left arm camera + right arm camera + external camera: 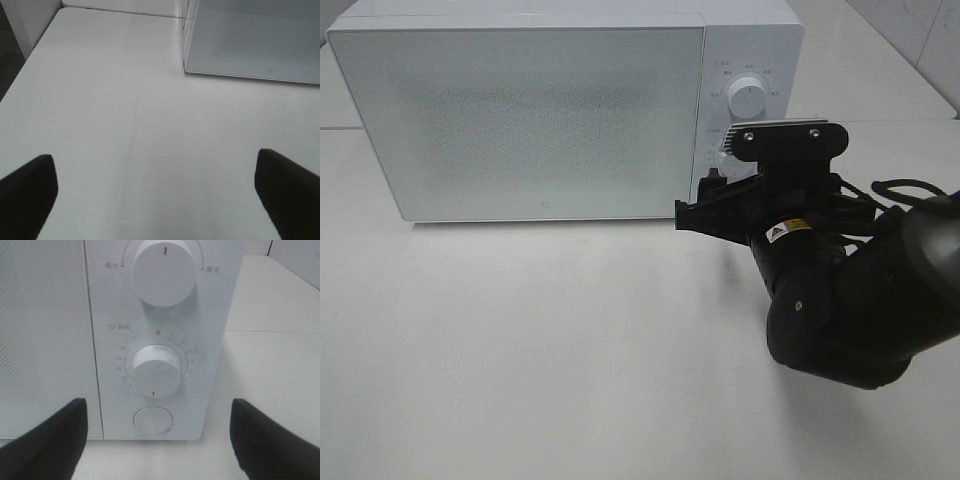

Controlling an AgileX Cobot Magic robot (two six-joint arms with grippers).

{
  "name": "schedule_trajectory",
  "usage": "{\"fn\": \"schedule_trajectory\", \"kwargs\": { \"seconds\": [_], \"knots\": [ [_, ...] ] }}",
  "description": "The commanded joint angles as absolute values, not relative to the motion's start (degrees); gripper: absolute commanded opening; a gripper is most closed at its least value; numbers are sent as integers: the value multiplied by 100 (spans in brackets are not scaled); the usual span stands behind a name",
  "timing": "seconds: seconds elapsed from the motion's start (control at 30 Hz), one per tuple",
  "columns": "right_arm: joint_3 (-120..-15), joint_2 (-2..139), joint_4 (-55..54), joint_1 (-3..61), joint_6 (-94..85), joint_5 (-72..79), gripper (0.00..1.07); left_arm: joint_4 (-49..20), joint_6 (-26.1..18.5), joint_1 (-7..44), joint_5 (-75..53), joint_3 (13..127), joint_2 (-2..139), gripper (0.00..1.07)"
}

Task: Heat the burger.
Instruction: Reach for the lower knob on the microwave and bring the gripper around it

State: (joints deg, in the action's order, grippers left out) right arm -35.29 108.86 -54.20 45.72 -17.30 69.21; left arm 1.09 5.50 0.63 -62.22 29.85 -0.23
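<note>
Microwave [760, 45], boxy white with dot-screened door [520, 120], on smooth bench [520, 350]; right gripper [157, 440] spread empty facing round timer dial [156, 371]; left gripper [157, 195] likewise spread.

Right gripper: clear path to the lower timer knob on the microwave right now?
Likely yes. The right gripper is open and faces the lower knob head-on, nothing between them, jaws spread wider than the knob.

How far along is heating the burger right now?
Done: the white microwave's frosted door is shut with no burger in sight, so it is probably inside. In hand: the open right hand faces the white round timer dial, whose red mark points down, away from zero. Left: likely gripping and turning the timer dial to heat the burger.
</note>
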Motion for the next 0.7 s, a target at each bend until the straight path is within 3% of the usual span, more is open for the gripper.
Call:
{"fn": "schedule_trajectory", "kwargs": {
  "seconds": [0.03,0.7],
  "knots": [
    [-3633,10926,-5300,4452,-1644,7191,76,86,579,63,-6142,2974,-155,100],
    [-4211,11534,-4939,3994,-1432,7053,76,86,579,63,-6142,2974,-155,100]
  ]
}}
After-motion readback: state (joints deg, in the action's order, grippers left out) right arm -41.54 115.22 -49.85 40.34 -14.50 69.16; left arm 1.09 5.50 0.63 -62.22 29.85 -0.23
